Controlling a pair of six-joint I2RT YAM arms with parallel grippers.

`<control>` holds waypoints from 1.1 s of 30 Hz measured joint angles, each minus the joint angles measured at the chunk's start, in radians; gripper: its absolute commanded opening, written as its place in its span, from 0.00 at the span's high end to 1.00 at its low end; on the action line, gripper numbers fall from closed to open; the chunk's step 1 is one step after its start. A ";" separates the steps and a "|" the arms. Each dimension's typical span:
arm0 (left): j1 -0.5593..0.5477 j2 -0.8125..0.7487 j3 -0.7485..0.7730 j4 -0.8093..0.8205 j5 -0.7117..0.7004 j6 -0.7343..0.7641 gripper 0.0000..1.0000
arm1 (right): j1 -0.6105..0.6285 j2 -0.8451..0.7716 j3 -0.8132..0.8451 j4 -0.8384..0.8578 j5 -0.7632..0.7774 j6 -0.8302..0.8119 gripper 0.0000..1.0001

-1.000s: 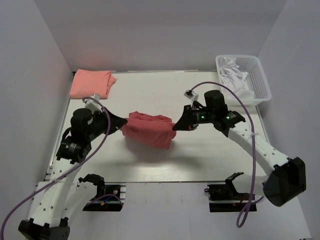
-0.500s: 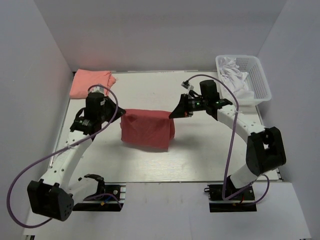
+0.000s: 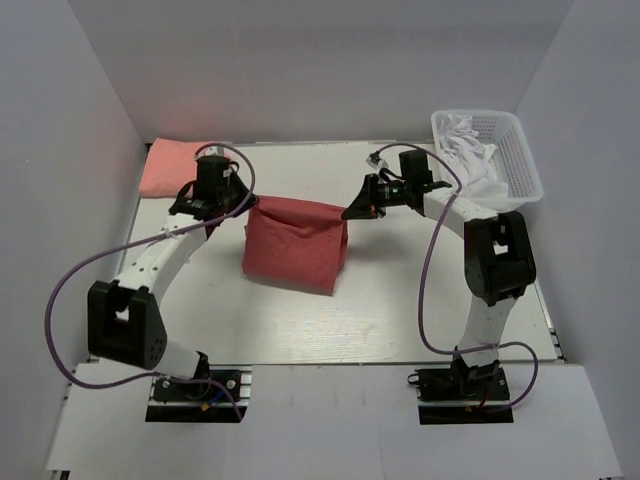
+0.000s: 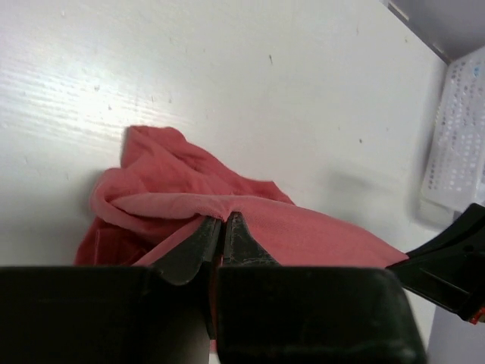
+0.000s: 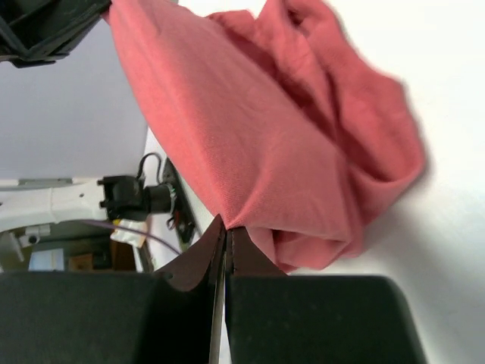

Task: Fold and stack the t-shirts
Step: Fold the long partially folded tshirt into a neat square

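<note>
A brick-red t-shirt [image 3: 294, 243] hangs stretched between my two grippers above the middle of the table, its lower part draping toward the near side. My left gripper [image 3: 247, 206] is shut on its left top corner; in the left wrist view the gripper [image 4: 222, 220] pinches the red t-shirt [image 4: 303, 235]. On the opposite corner my right gripper [image 3: 347, 211] is shut; in the right wrist view that gripper [image 5: 227, 226] clamps the red t-shirt [image 5: 250, 136]. A folded salmon-pink t-shirt [image 3: 172, 166] lies at the far left corner.
A white plastic basket [image 3: 517, 160] holding white cloth stands at the far right corner. Grey walls close in the table [image 3: 400, 300] on the left, back and right. Purple cables loop off both arms.
Both grippers have carried the red t-shirt away from me toward the back of the table and lowered it, so it now hangs closer to the table top than a second ago.
</note>
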 measured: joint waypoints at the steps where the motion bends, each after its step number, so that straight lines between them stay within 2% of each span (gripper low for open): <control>1: 0.000 0.027 0.021 0.007 -0.008 0.004 1.00 | -0.004 0.024 0.027 -0.003 0.002 -0.008 1.00; 3: 0.000 0.087 0.064 0.018 -0.026 0.011 1.00 | -0.010 0.071 0.088 -0.015 0.012 -0.022 1.00; 4: 0.000 0.120 0.084 0.024 -0.035 0.013 1.00 | -0.012 0.090 0.113 -0.021 0.022 -0.029 0.96; 5: 0.001 0.149 0.096 0.029 -0.043 0.015 0.98 | -0.013 0.108 0.134 -0.031 0.030 -0.035 0.84; 6: 0.001 0.185 0.114 0.030 -0.049 0.016 0.86 | -0.014 0.124 0.156 -0.043 0.035 -0.040 0.75; 7: 0.002 0.222 0.130 0.032 -0.055 0.019 0.68 | -0.015 0.142 0.177 -0.048 0.043 -0.046 0.67; 8: 0.004 0.254 0.150 0.024 -0.060 0.019 0.35 | -0.016 0.161 0.200 -0.058 0.050 -0.053 0.10; 10: 0.007 0.333 0.194 0.016 -0.079 0.018 0.01 | -0.019 0.212 0.266 -0.094 0.063 -0.066 0.10; 16: 0.034 0.533 0.441 -0.084 -0.097 0.019 0.00 | -0.025 0.355 0.552 -0.275 0.167 -0.154 0.10; 18: 0.041 0.536 0.475 -0.086 -0.079 0.029 0.00 | -0.024 0.323 0.556 -0.316 0.223 -0.190 0.10; 20: 0.048 0.505 0.457 -0.073 -0.048 0.047 0.00 | -0.024 0.257 0.497 -0.321 0.260 -0.213 0.10; 26: 0.035 0.348 0.227 -0.049 0.026 0.105 0.00 | -0.001 0.021 0.228 -0.319 0.290 -0.250 0.10; 33: 0.016 0.334 0.096 -0.090 0.064 0.183 0.00 | 0.081 -0.020 0.047 -0.291 0.328 -0.256 0.10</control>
